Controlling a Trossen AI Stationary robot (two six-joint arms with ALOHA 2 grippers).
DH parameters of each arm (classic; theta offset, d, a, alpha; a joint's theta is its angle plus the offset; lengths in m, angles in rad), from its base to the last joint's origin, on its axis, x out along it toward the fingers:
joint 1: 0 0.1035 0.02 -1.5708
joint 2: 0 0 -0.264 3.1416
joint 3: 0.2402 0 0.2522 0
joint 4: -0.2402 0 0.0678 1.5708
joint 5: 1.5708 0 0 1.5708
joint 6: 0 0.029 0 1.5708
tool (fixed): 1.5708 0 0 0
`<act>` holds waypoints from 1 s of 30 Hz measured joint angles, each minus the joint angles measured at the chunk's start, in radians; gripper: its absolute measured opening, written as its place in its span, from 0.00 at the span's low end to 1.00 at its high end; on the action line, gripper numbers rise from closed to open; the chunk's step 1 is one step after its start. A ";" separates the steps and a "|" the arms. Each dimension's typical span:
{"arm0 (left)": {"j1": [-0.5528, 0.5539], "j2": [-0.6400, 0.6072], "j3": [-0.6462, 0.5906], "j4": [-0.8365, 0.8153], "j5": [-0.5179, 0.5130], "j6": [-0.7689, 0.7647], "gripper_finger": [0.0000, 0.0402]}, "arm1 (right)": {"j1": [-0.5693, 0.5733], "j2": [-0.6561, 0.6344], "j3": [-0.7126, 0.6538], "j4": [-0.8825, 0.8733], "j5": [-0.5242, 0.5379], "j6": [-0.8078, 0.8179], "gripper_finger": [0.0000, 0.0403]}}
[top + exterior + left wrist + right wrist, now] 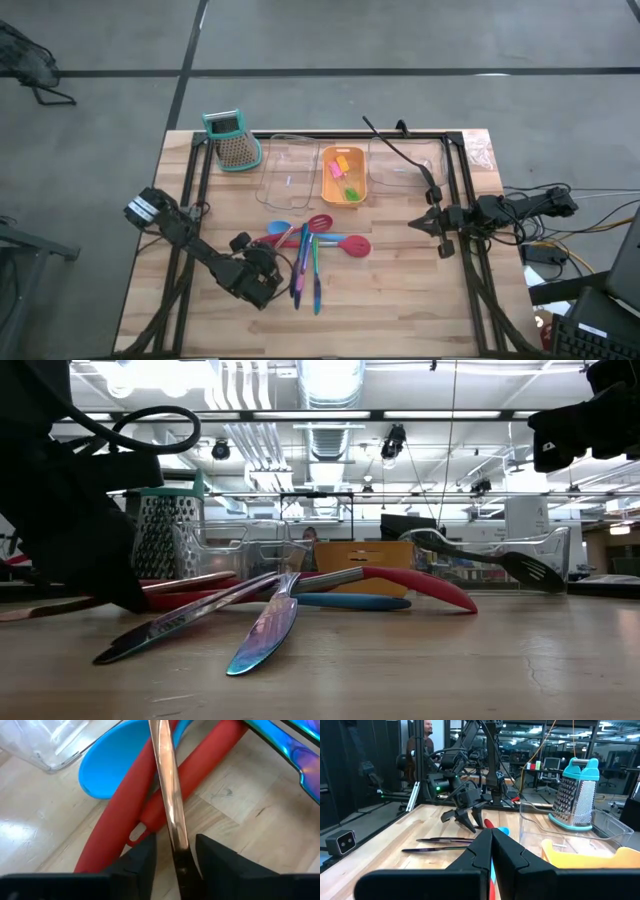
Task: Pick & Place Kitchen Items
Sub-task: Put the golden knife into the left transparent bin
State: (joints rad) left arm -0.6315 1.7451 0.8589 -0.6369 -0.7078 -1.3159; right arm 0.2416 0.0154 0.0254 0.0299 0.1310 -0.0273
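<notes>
Wood counter (400,290), utensils piled mid-front: left claw (174,851), jaws part open, straddles a thin copper handle (167,795) lying across the red spatulas (125,815), so closing could pinch a red one or skid the slick handle; right claw (491,851) shut, idle.

High view looks straight down on the whole table (400,300); low view looks level across it; wrist views sit close; all share the utensil pile (305,255).
</notes>
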 joint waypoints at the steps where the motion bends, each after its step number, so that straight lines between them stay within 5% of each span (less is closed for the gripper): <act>1: 0.000 0.000 0.000 0.000 0.000 0.000 0.32 | 0.000 0.000 0.000 0.000 0.000 -0.001 0.02; 9: 0.000 0.000 0.000 0.000 0.003 0.012 0.11 | 0.000 0.000 0.000 0.000 0.000 -0.001 0.02; 30: 0.000 -0.036 0.060 -0.001 -0.036 0.064 0.13 | 0.000 0.000 0.000 0.000 0.000 -0.002 0.02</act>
State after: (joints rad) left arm -0.6319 1.7094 0.9184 -0.6374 -0.7441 -1.2516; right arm 0.2413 0.0158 0.0250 0.0299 0.1310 -0.0288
